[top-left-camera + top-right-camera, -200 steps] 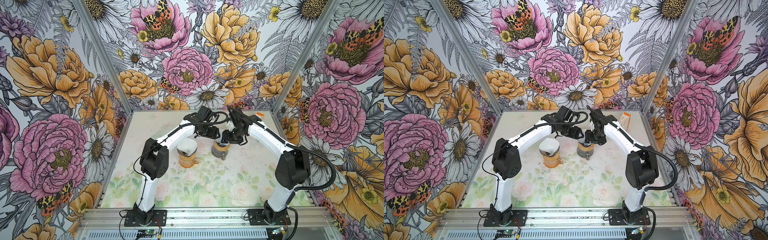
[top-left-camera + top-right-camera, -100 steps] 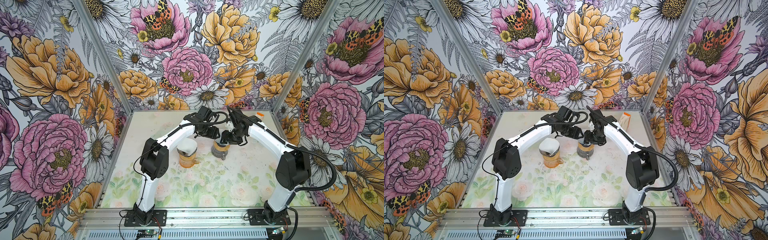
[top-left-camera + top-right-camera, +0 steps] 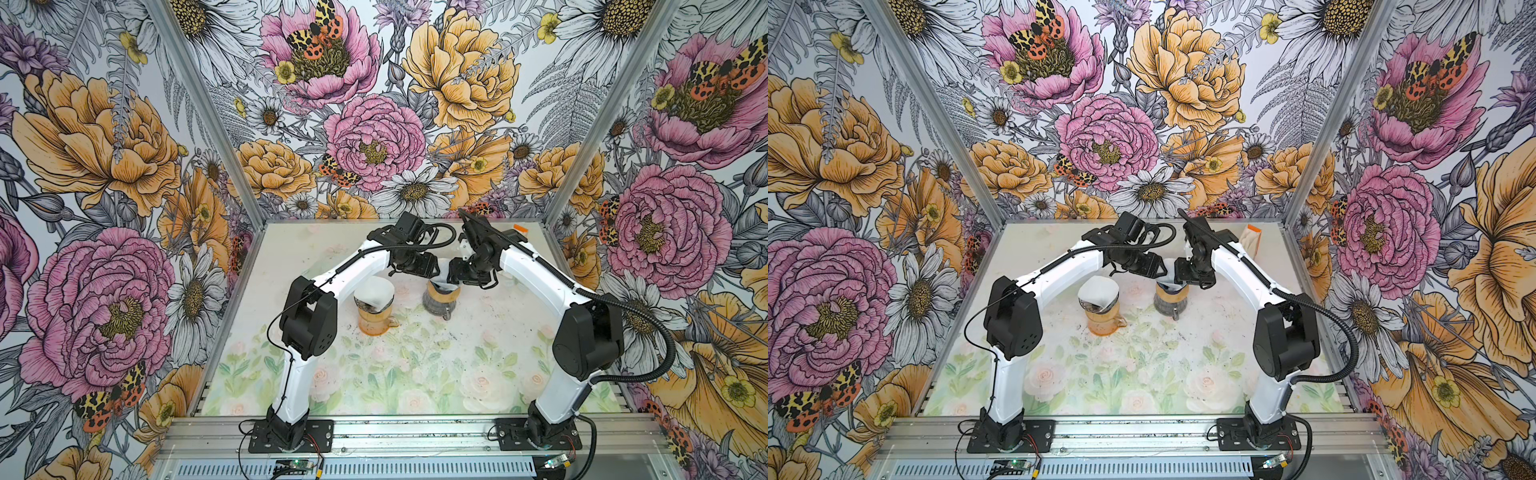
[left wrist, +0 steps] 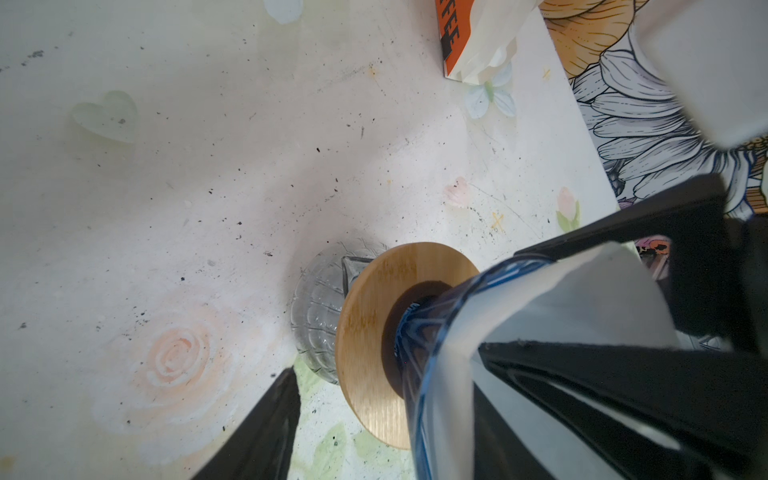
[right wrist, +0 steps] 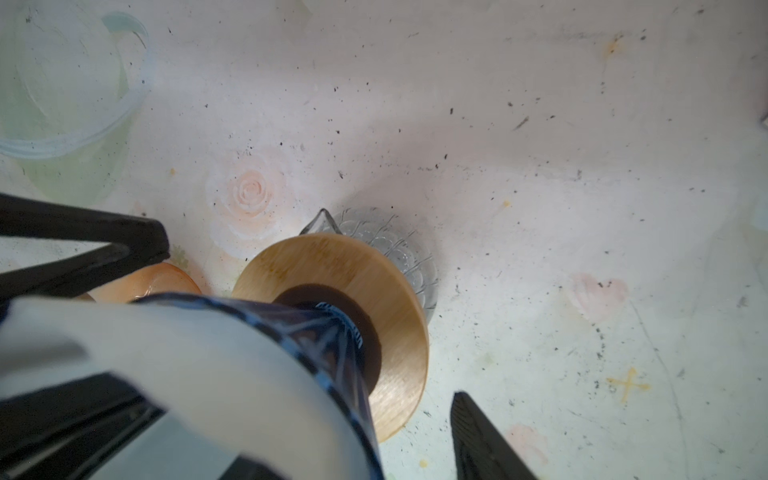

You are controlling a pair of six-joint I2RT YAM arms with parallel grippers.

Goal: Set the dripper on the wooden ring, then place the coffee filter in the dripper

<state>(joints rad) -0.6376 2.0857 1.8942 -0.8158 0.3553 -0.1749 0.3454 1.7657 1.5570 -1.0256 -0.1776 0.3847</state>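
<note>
Inside the blue dripper [image 4: 424, 332], white coffee filter [image 4: 573, 299], perhaps half-seated.

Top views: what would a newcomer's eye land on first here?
The left claw and right claw meet toward the back, both open at a blue dripper holding a white filter. Left of it, an amber jug carries another filter. Loud floral walls enclose everything.

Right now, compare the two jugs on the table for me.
The orange jug is tinted; the clear jug is ribbed, with a wooden collar. The orange jug stands alone; fingers of both arms reach into the clear jug's top. Both carry a white filter.
</note>
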